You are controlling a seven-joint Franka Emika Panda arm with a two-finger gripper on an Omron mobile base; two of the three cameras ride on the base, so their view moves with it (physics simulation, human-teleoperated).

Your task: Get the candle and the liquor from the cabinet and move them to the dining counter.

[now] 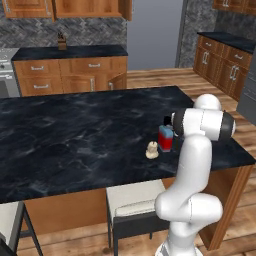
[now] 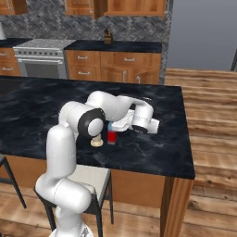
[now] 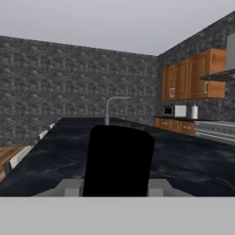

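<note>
The arm folds low over the tabletop (image 1: pixel 75 135), forearm level. Its end effector (image 2: pixel 116 128) grips the liquor (image 1: pixel 165 138) (standing upright on the tabletop), with the candle (image 1: pixel 152 150) just beside the liquor.

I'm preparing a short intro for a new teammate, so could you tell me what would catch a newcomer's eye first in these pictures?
The white arm folds low over the dining counter, its end effector right at the liquor, whose black cap looms large in the hand view. Whether it grips the bottle is unclear. Just beside the red bottle stands the small cream candle, both near the counter's front edge above a pale-seated stool.
</note>
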